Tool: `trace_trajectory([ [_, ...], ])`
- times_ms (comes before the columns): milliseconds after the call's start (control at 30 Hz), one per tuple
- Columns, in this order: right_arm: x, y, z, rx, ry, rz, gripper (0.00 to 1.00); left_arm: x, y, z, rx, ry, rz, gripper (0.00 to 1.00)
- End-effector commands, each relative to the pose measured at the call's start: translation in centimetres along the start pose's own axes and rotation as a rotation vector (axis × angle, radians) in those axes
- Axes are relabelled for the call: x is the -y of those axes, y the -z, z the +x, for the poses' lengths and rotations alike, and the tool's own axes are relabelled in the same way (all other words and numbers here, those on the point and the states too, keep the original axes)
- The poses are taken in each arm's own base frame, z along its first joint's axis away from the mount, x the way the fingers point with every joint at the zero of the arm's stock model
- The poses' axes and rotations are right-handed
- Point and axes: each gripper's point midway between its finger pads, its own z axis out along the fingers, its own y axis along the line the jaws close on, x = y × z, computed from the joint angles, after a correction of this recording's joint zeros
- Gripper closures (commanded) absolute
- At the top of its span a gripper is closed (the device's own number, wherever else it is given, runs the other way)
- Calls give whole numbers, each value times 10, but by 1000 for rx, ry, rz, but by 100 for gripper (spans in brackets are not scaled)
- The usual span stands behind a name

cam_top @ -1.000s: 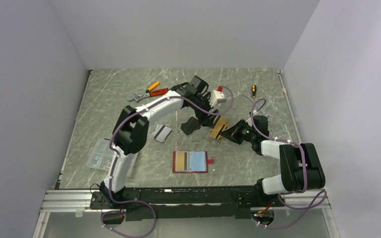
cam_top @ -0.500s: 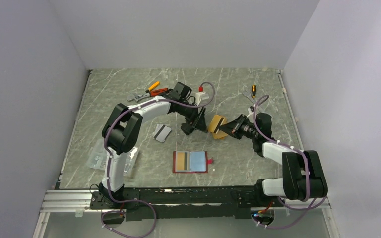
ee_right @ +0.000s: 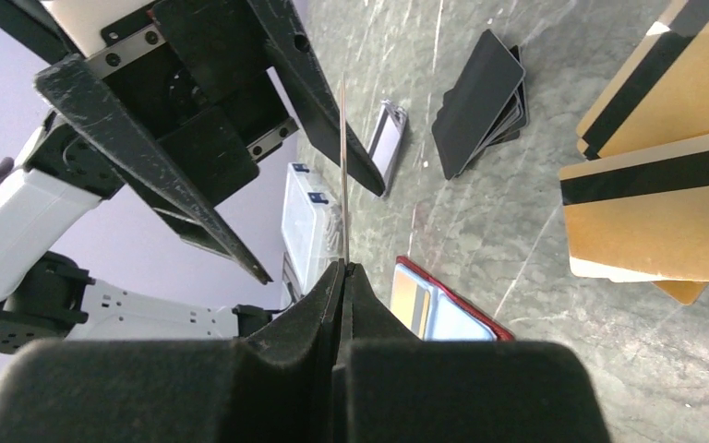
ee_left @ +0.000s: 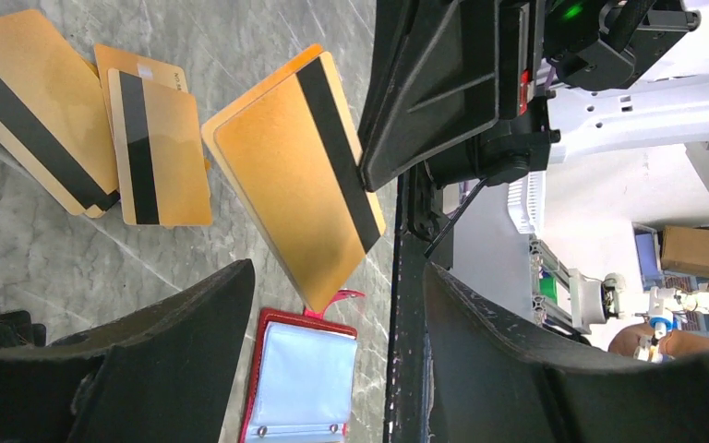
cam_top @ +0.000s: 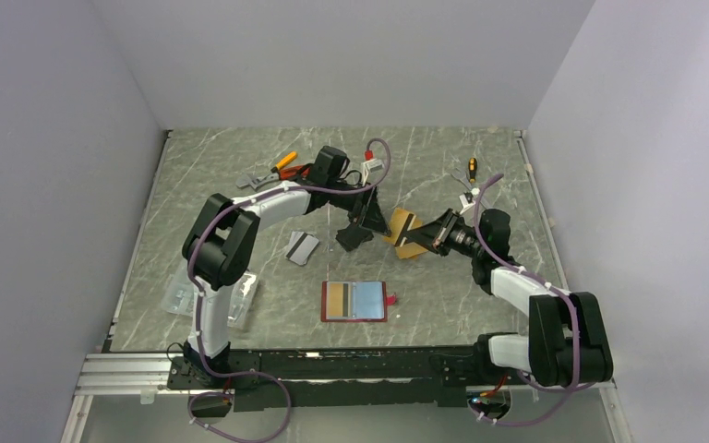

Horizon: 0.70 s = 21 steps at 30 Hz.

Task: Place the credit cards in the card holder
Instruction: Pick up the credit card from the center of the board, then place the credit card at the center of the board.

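Note:
My right gripper (ee_right: 343, 268) is shut on one orange-gold credit card (ee_left: 295, 175), held off the table by its striped edge and seen edge-on (ee_right: 342, 166) in the right wrist view. My left gripper (ee_left: 337, 277) is open beside it, its fingers (ee_right: 148, 157) spread, and the card's lower corner reaches between them without touching. Several other gold credit cards (ee_left: 157, 148) lie on the table under the held one. The red card holder (cam_top: 354, 301) lies open near the front, bluish lining up, with a card in its left side.
A black flat stack (cam_top: 354, 237) lies just below the left gripper (cam_top: 374, 219), and a silver-white card (cam_top: 302, 247) lies left of it. A clear plastic box (cam_top: 185, 288) sits at the left. Orange pliers (cam_top: 282, 168) and a screwdriver (cam_top: 472, 170) lie at the back.
The left arm has swung its gripper back and round so that it faces the held card, with its jaws a little narrower. The right gripper has raised the gold card and turned it toward the left gripper.

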Motion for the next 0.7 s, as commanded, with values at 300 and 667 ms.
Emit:
trace_trajectory([
  [300, -32, -2, -2, -18, 92, -100, 100, 51, 8, -20, 43, -72, 199, 54],
  [667, -70, 3, -3, -21, 142, -205, 84, 89, 20, -25, 50, -103, 354, 100],
])
